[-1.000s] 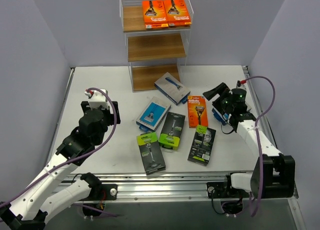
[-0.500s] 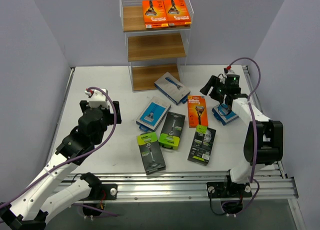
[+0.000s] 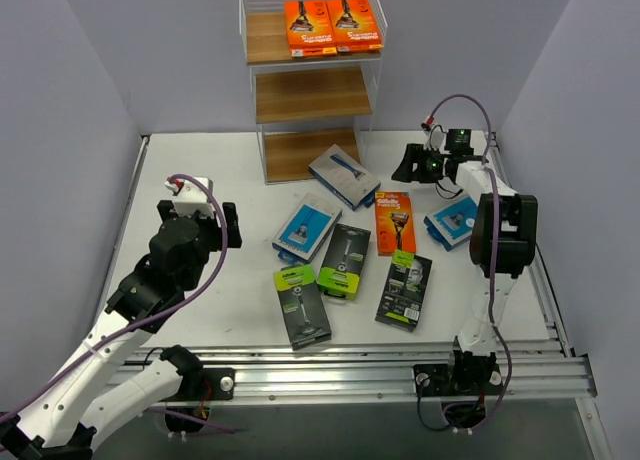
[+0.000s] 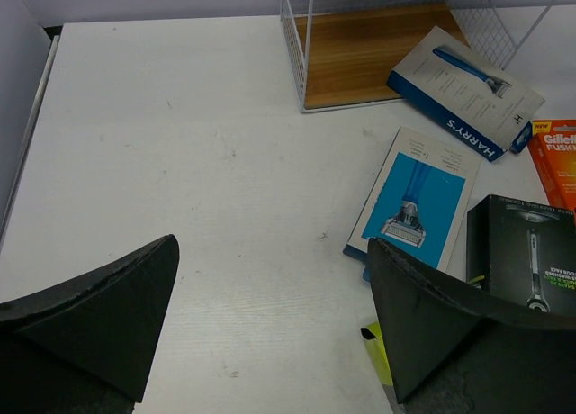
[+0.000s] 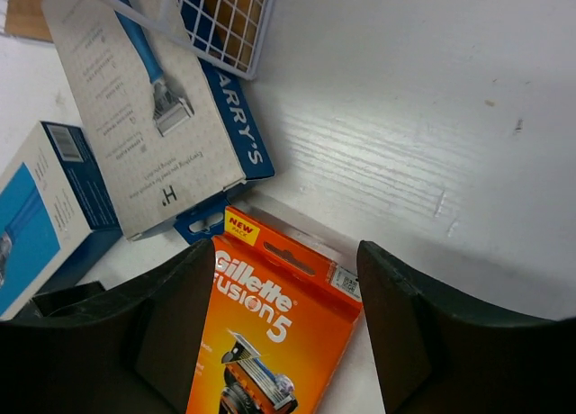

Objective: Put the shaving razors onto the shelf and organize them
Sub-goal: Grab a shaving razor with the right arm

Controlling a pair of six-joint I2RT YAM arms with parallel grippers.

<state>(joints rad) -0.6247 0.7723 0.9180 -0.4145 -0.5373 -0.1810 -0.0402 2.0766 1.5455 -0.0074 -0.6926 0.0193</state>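
Two orange razor packs (image 3: 331, 26) lie side by side on the shelf's (image 3: 310, 95) top tier; we judge they are grouped by colour. On the surface (image 3: 220, 170) lie a third orange pack (image 3: 394, 223), three black-and-lime packs (image 3: 344, 260) and three blue-and-white packs (image 3: 343, 176). Our right tool (image 3: 408, 167) hangs near the third orange pack, jaws partly apart and empty, likely to fetch it. The left tool (image 4: 270, 315) gapes wide, holding nothing.

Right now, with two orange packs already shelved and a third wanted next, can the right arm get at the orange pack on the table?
Probably yes. The right gripper hangs open above the orange pack, whose face lies bare; the grey box sits close by one corner and a black-and-lime pack against the bottom end.
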